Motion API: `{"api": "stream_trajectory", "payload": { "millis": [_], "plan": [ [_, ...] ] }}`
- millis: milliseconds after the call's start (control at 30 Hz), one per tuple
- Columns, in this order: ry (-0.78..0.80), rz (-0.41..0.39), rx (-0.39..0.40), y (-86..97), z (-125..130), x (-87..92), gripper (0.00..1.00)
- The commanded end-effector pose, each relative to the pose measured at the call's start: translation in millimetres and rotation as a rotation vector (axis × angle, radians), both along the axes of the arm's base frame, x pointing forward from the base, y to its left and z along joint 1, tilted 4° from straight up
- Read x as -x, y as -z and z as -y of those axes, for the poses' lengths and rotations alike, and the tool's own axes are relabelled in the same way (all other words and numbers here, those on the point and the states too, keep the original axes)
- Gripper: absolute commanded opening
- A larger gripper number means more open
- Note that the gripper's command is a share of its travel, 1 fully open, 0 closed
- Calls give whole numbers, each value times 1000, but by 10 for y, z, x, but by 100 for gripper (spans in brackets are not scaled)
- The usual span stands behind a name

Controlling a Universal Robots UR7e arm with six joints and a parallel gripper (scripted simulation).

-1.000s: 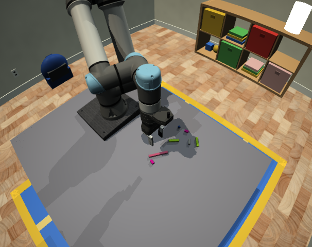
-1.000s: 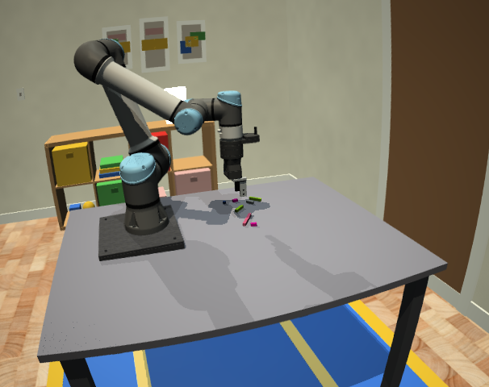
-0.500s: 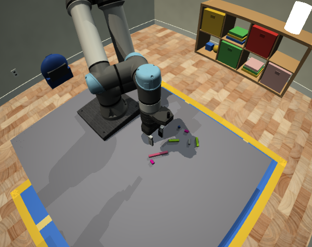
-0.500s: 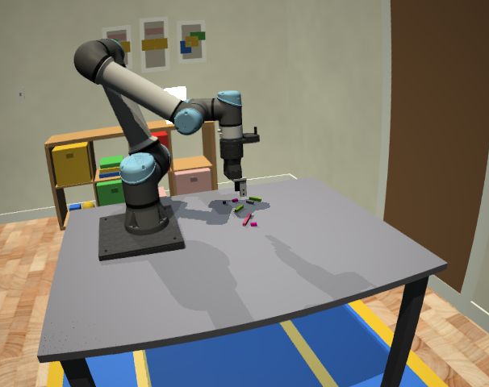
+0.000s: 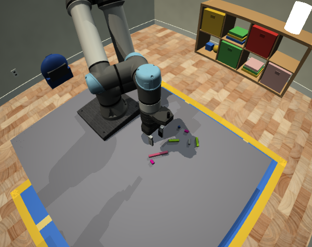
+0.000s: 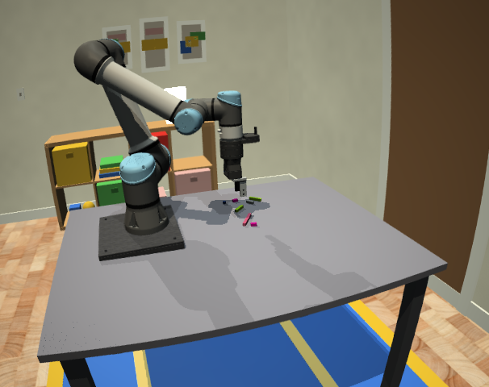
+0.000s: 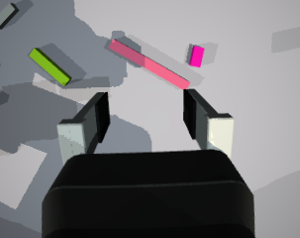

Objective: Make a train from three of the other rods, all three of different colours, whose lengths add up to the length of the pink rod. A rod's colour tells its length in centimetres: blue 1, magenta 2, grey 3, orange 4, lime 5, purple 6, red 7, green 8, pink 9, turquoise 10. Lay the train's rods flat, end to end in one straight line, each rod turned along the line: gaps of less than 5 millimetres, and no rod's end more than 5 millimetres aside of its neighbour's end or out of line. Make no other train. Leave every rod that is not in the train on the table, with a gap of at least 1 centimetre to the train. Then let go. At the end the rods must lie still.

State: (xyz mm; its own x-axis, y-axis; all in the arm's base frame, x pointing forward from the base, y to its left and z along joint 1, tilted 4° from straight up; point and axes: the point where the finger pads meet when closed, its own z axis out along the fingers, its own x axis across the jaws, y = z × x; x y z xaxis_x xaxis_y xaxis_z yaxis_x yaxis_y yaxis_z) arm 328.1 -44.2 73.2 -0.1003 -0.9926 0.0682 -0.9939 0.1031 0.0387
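Observation:
The pink rod (image 5: 158, 154) lies flat on the grey table, with a magenta rod (image 5: 152, 161) just in front of it. Behind lie a lime rod (image 5: 173, 140), a grey rod (image 5: 189, 141), a second lime rod (image 5: 196, 141), a second magenta rod (image 5: 186, 130) and a small blue rod (image 5: 178, 126). All lie apart. My gripper (image 5: 155, 136) is open and empty, hovering above the table just behind the pink rod. In the wrist view the pink rod (image 7: 150, 63) lies just beyond the open fingers, with the magenta rod (image 7: 196, 56) to its right and a lime rod (image 7: 50, 66) to the left.
The robot's base plate (image 5: 108, 117) stands at the back left of the table. A shelf with coloured boxes (image 5: 252, 45) stands on the floor far behind. The table edges are far from the rods.

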Motion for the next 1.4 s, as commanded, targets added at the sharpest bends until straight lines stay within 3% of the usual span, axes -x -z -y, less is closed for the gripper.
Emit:
{"api": "stream_trajectory", "payload": {
  "millis": [0,833,1000,1067,1367],
  "plan": [
    [0,1,0,-3,2,-3,100],
    [-14,0,0,-9,-16,-17,100],
    [-181,-10,-8,-81,-236,-164,100],
    [-181,-10,-8,-81,-236,-164,100],
    [-553,-34,-25,-227,-791,-429,100]
  ]
}}
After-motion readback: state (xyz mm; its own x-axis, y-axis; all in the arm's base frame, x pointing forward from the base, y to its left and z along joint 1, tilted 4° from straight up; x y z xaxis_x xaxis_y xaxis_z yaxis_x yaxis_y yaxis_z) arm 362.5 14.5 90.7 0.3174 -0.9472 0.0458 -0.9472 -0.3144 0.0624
